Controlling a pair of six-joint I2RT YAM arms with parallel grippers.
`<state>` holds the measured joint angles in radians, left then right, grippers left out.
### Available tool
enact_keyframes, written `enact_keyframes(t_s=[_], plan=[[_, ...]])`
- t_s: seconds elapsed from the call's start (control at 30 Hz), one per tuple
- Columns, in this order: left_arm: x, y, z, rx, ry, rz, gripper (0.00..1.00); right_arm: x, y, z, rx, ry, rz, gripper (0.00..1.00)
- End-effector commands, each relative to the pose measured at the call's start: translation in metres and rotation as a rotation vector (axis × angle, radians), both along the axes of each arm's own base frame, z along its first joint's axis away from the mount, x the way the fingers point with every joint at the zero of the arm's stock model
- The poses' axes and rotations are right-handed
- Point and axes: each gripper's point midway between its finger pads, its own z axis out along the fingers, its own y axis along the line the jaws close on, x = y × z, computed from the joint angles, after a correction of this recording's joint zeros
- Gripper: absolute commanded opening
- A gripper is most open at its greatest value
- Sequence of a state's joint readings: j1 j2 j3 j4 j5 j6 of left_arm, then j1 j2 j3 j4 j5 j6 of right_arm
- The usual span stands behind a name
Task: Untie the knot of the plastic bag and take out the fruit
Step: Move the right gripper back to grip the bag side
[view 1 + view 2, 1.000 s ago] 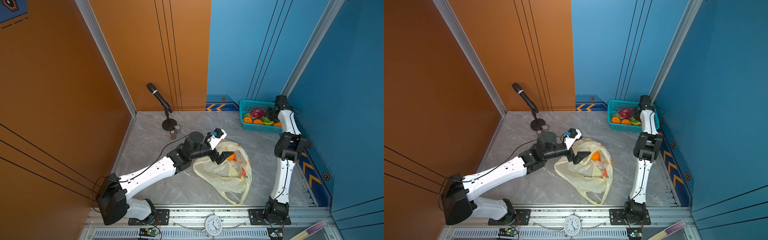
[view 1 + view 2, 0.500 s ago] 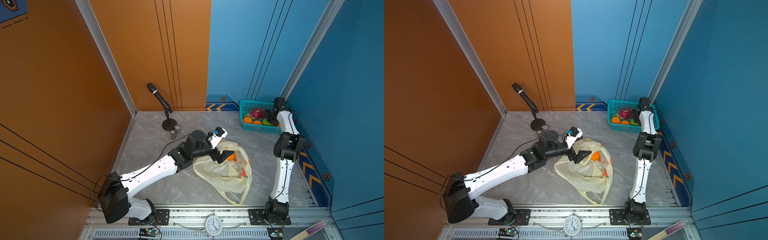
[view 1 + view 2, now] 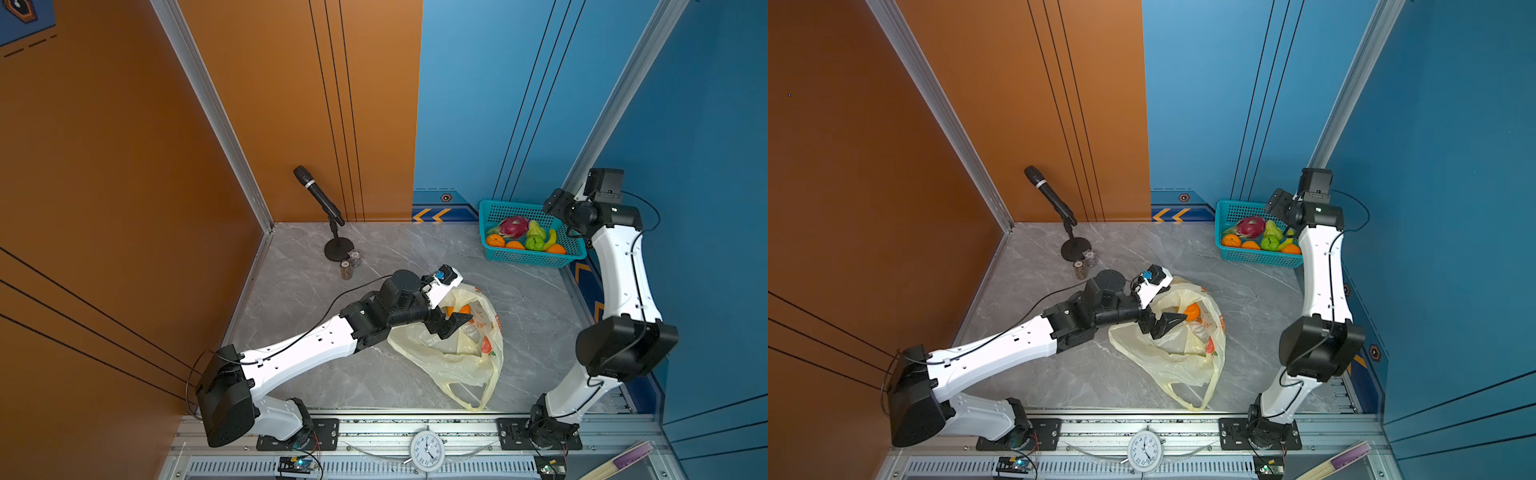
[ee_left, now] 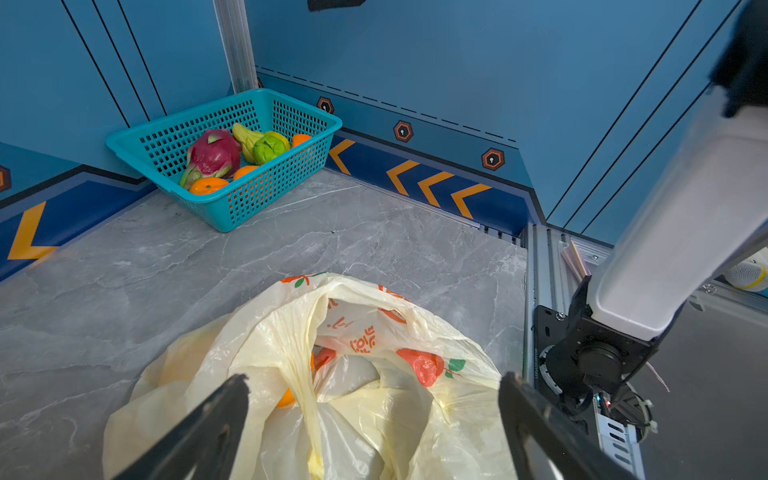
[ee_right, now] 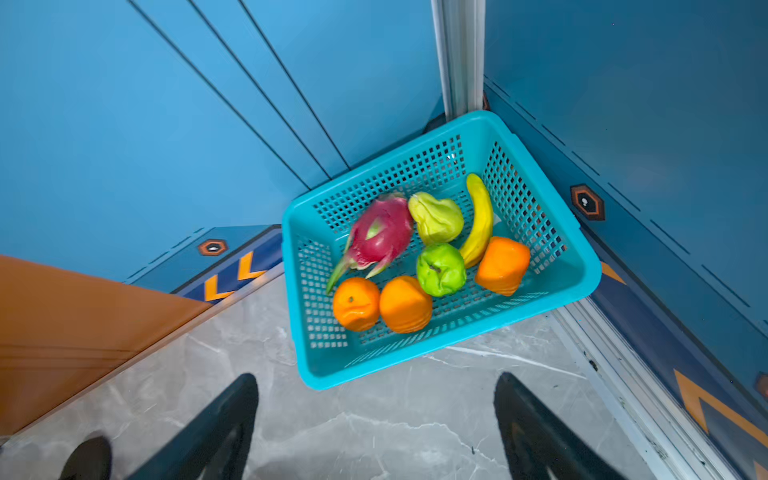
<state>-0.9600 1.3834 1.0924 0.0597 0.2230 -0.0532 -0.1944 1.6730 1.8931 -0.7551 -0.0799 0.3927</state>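
You are hovering the left gripper [image 4: 374, 390] over the gaping mouth of the plastic bag [image 3: 453, 361], which is lying crumpled between the two arms with its handles loose. The jaws are standing wide apart and gripping nothing. An orange [image 3: 1192, 311] is sitting just inside the opening, partly veiled by a handle strip [image 4: 307, 374], so you should be coming in beside that strip, straddling the fruit squarely and pinching no film along with it. Further right, the teal basket [image 3: 528, 259] is sitting in the corner, holding the dragon fruit [image 5: 382, 232] and other pieces, and the right gripper [image 5: 376, 388] is hanging above it, jaws apart and empty.
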Motion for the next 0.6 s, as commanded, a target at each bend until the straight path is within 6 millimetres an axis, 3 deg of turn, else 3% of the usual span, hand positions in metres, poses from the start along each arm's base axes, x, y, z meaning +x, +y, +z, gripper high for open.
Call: enact_keyframes(t_s=[0.0, 0.17, 0.4, 0.57], plan=[[-0.004, 0.004, -0.006, 0.011, 0.031, 0.037, 0.91, -0.027, 0.028, -0.005, 0.037, -0.012, 0.066, 0.9], [-0.003, -0.004, -0.021, 0.045, 0.068, 0.061, 0.85, -0.085, 0.068, -0.013, 0.105, -0.018, 0.146, 0.9], [0.002, -0.016, -0.044, 0.125, 0.13, 0.108, 0.76, -0.167, 0.11, -0.074, 0.201, 0.147, 0.198, 0.9], [0.008, -0.028, -0.065, 0.198, 0.131, 0.146, 0.66, -0.209, 0.123, -0.111, 0.225, 0.233, 0.189, 0.9]])
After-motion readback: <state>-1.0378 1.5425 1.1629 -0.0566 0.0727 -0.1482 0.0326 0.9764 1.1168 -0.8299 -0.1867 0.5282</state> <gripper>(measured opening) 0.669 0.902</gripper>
